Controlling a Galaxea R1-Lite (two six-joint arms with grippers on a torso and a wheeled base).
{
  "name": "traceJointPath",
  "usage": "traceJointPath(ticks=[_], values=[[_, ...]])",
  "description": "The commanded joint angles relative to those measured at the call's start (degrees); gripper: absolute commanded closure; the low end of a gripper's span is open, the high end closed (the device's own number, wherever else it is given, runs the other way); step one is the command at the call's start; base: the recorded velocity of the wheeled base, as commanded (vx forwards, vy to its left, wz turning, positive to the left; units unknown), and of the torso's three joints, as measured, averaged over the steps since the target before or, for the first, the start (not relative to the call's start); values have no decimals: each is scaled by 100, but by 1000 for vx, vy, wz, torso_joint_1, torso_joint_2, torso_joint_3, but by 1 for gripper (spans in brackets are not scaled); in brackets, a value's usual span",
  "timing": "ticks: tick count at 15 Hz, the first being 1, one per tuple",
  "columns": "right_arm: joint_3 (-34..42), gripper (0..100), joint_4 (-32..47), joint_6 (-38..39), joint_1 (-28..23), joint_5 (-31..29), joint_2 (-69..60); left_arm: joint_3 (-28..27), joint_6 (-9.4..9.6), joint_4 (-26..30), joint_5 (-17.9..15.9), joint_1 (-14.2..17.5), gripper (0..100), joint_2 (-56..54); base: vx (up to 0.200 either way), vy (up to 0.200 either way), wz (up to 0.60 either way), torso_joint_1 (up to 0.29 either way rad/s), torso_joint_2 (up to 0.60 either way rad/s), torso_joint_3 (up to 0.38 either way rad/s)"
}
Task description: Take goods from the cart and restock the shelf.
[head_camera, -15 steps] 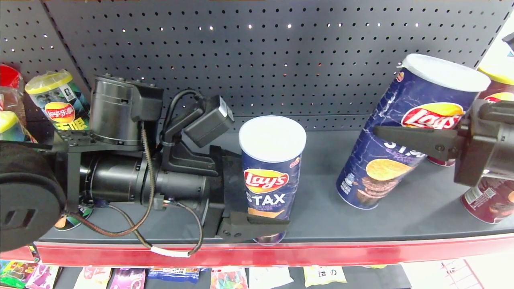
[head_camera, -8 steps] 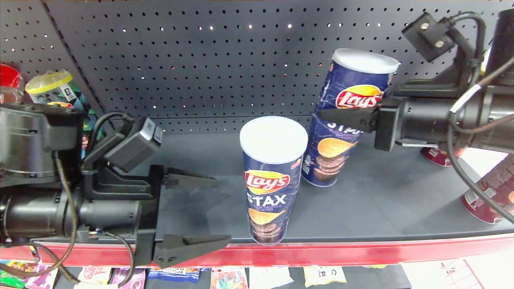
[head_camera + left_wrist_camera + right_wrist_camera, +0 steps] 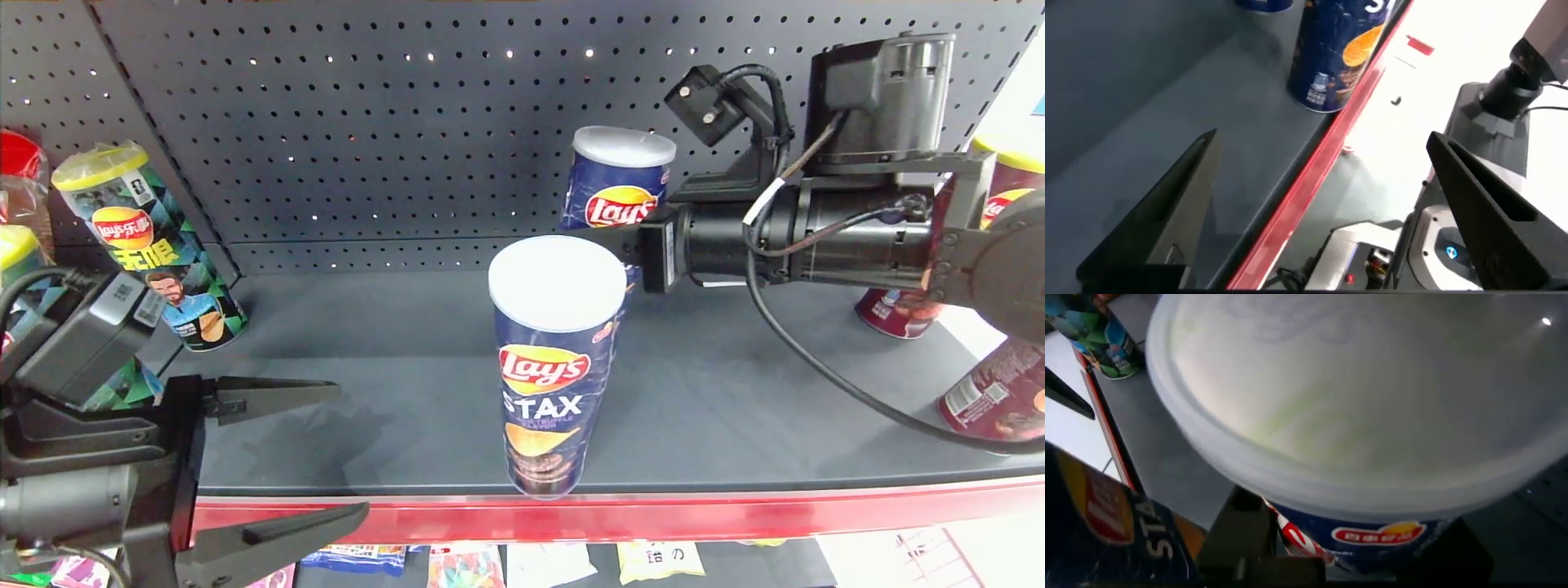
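Note:
A blue chips can with a white lid stands upright at the front edge of the grey shelf. Right behind it is a second blue can, close to the pegboard, with my right gripper shut on its side. Its base is hidden behind the front can. In the right wrist view that can's lid is very close, and the front can is beside it. My left gripper hangs open at the shelf's front left, apart from the front can, with nothing between its fingers.
A green-patterned can with a yellow lid stands at the back left. Dark red cans crowd the right end. The shelf has a red front lip, with snack packets on the level below.
My left gripper drew back from the front can to the left, open. My right arm carried the second can left and toward the back, behind the front can.

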Motion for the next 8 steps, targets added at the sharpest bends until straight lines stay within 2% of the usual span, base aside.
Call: traceJointPath(ticks=[1, 8], values=[[-188, 100, -3, 1, 10, 2, 304, 28, 4, -7, 2, 83, 0, -132, 0, 0, 0, 0, 0, 0], [-364, 100, 5, -8, 1, 45, 471, 133, -5, 1, 20, 83, 0, -282, 0, 0, 0, 0, 0, 0]])
